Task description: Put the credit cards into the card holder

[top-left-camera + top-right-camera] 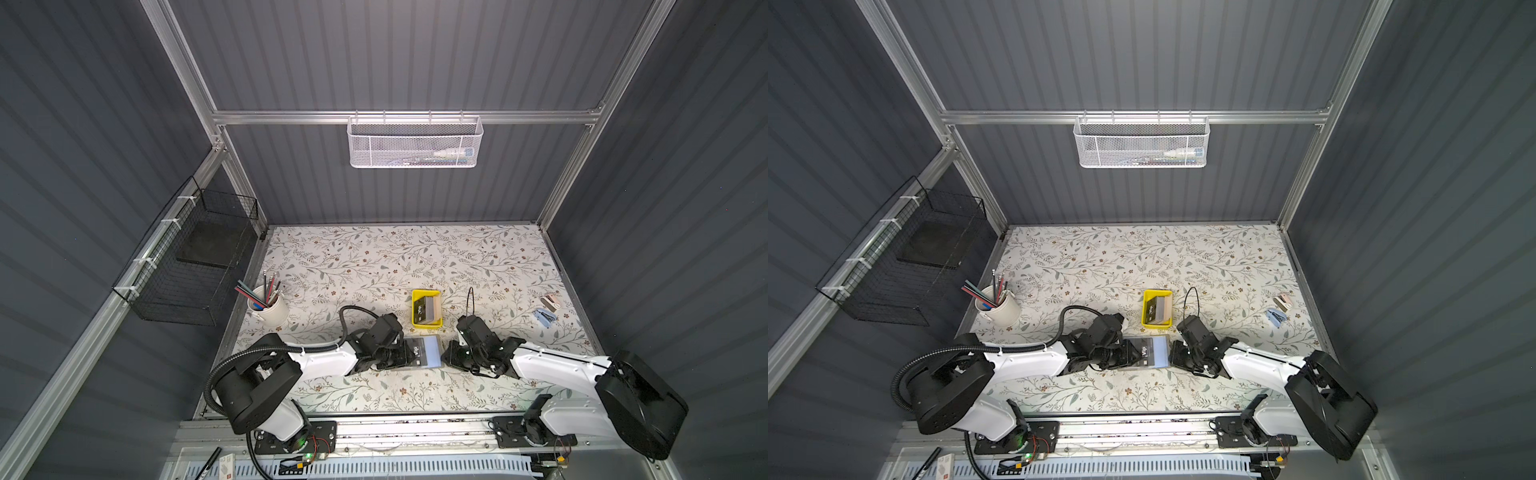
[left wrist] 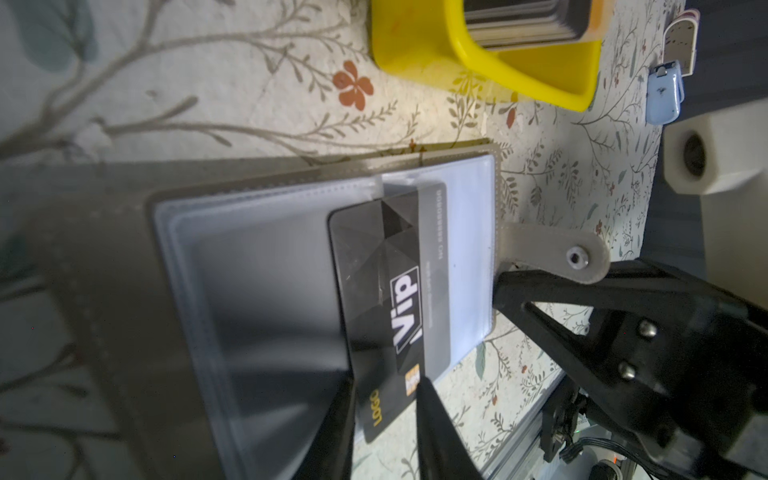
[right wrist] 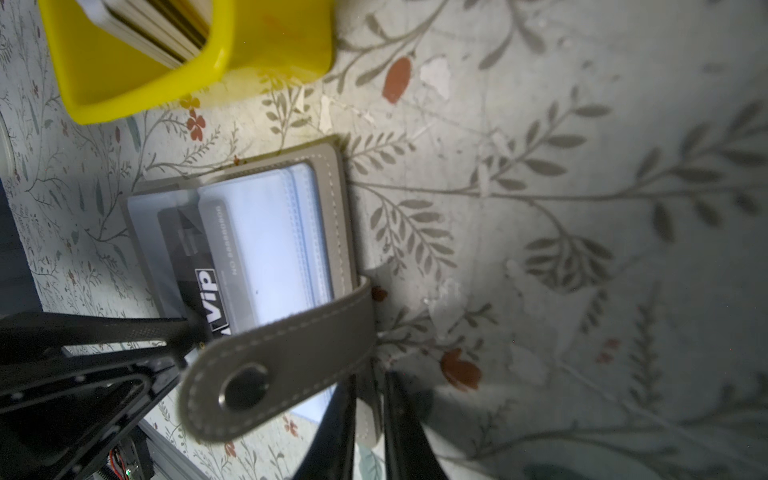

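Observation:
The grey card holder [image 1: 432, 351] [image 1: 1160, 352] lies open on the table between both grippers, its bluish sleeves [image 2: 469, 249] facing up. A black "VIP" credit card [image 2: 386, 291] [image 3: 208, 266] sits partly inside one sleeve. My left gripper [image 2: 384, 392] [image 1: 401, 355] is closing on the card's outer end. My right gripper [image 3: 370, 399] [image 1: 446, 355] is shut on the holder's cover edge beside the snap strap [image 3: 282, 353]. More credit cards [image 1: 426, 309] [image 1: 1158, 309] stand stacked in the yellow tray [image 1: 415, 318], just behind the holder.
A white cup of pencils [image 1: 270, 309] stands at the left edge of the table. A blue clip [image 1: 545, 316] and a pale one [image 1: 552, 301] lie at the right. A black wire basket [image 1: 195, 262] hangs on the left wall, a white mesh basket [image 1: 415, 141] on the back rail.

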Tool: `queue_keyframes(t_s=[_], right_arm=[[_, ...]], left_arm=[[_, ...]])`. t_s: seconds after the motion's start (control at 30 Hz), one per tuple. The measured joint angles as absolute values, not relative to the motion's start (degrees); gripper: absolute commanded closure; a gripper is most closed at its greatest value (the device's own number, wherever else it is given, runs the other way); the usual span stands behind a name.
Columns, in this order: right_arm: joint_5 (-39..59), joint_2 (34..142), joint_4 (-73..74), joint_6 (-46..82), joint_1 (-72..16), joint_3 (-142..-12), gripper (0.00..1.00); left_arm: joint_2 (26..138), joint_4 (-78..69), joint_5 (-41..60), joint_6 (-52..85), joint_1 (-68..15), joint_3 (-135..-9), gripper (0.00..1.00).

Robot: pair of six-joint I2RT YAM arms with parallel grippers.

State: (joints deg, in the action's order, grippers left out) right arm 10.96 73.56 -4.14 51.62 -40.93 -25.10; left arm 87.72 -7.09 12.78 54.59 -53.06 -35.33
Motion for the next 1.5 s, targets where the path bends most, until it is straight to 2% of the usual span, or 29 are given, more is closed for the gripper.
queue_keyframes(t_s=[0.43,0.53,0.83,1.5], right_arm=[[10.96,73.56,-4.16,51.62,-40.93,-25.1,0.83],[10.96,73.56,-4.16,51.62,-40.93,-25.1,0.83],[10.96,73.56,-4.16,51.62,-40.93,-25.08,0.84],[10.98,73.87,-3.75,51.62,-40.93,-25.08,0.84]], left_arm=[[87.74,-6.55,11.97,54.61,-53.06,-35.55,0.76],[87.48,-5.43,11.18,54.59,-53.06,-35.7,0.8],[88.33,-4.78,10.9,54.59,-53.06,-36.82,0.81],[93.27,-8.19,12.45,54.59,-53.06,-39.35,0.91]])
